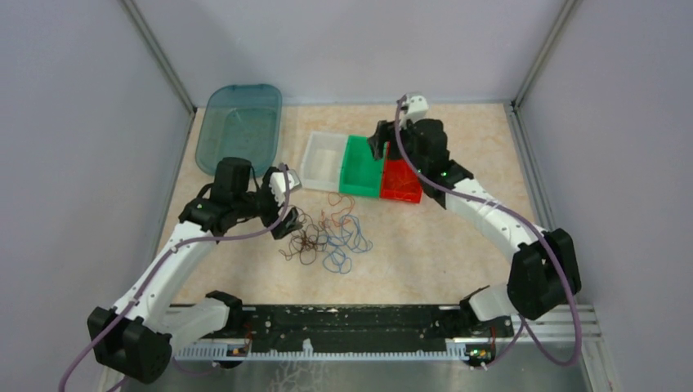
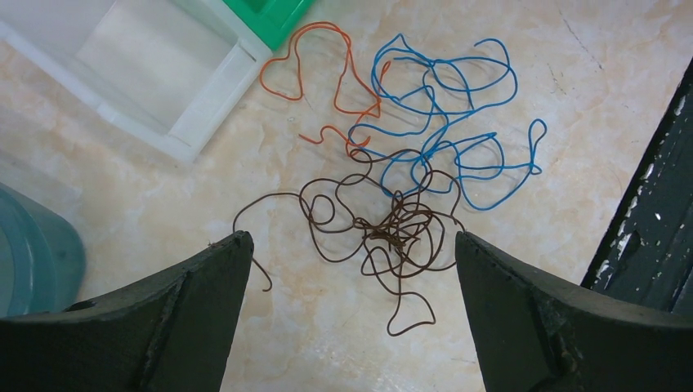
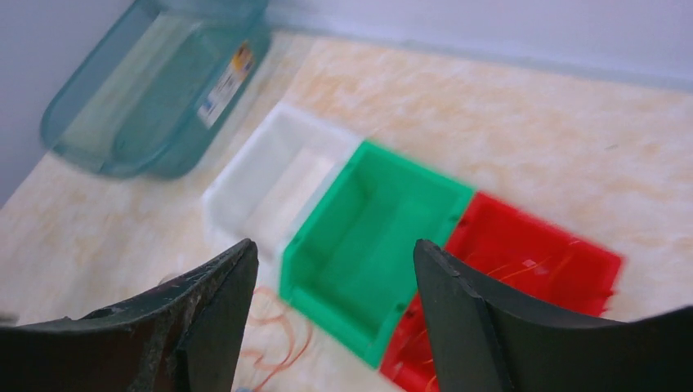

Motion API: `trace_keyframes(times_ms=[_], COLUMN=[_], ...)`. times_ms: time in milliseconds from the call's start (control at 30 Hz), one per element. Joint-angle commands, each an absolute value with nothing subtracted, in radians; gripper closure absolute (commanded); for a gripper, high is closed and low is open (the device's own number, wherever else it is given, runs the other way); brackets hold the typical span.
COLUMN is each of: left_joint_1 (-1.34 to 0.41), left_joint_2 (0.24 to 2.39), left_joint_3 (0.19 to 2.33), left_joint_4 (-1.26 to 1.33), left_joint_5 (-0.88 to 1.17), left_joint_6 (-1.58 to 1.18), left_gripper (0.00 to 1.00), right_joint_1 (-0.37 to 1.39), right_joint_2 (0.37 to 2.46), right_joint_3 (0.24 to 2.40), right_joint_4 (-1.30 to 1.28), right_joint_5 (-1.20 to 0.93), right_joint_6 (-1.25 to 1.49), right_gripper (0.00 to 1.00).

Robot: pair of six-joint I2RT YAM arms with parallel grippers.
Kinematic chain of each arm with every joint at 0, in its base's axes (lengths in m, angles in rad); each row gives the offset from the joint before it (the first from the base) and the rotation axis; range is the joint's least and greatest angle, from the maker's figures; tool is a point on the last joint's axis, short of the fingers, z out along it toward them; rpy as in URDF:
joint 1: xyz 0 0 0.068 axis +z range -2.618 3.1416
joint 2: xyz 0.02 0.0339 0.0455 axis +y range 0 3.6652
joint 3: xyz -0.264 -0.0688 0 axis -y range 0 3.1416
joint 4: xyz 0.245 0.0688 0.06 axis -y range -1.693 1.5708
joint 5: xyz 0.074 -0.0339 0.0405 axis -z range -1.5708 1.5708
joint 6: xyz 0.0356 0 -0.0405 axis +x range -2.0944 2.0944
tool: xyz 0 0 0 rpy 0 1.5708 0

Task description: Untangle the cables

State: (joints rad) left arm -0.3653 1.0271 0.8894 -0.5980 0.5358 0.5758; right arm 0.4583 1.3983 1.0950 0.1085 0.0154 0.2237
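The cables lie in a loose pile on the table in front of the bins. In the left wrist view the dark brown wire is a knotted tangle, the blue wire loops beyond it and the red-orange wire lies by the white bin. My left gripper is open and empty, high above the back-left edge of the brown tangle; it also shows in the top view. My right gripper is open and empty over the green bin. Thin orange strands show inside the red bin.
White bin, green bin and red bin stand in a row behind the pile. A teal translucent tub sits at the back left. A black rail runs along the near edge.
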Motion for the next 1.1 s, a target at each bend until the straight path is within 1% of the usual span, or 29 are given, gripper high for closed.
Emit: trace_keyframes(times_ms=[0, 133, 200, 300, 533, 767, 833, 933, 1067], left_joint_1=[-0.328, -0.314, -0.305, -0.297, -0.294, -0.293, -0.294, -0.293, -0.293], left_joint_2=[1.039, 1.046, 1.049, 1.049, 1.030, 1.021, 1.022, 1.022, 1.022], left_joint_3=[0.922, 0.907, 0.904, 0.912, 0.910, 0.902, 0.903, 0.902, 0.903], left_joint_4=[-0.580, -0.576, -0.574, -0.575, -0.578, -0.576, -0.574, -0.571, -0.572], left_joint_5=[0.577, 0.569, 0.568, 0.575, 0.584, 0.584, 0.584, 0.584, 0.586], left_joint_6=[0.555, 0.562, 0.568, 0.575, 0.578, 0.582, 0.582, 0.582, 0.580], left_gripper=[0.01, 0.01, 0.01, 0.01, 0.01, 0.01, 0.01, 0.01, 0.01], right_joint_1=[0.577, 0.681, 0.704, 0.707, 0.707, 0.706, 0.706, 0.706, 0.706], right_joint_2=[1.410, 1.452, 1.493, 1.545, 1.707, 1.791, 1.806, 1.827, 1.852], right_joint_3=[1.006, 0.950, 0.944, 0.926, 0.978, 0.984, 0.989, 0.993, 1.013], right_joint_4=[0.086, 0.124, 0.125, 0.158, 0.158, 0.209, 0.238, 0.277, 0.301], right_joint_5=[-0.104, -0.039, -0.023, 0.000, -0.020, -0.054, -0.055, -0.062, -0.088], right_joint_6=[0.192, 0.219, 0.244, 0.282, 0.294, 0.316, 0.325, 0.347, 0.363], right_gripper=[0.31, 0.32, 0.33, 0.33, 0.35, 0.36, 0.39, 0.47, 0.50])
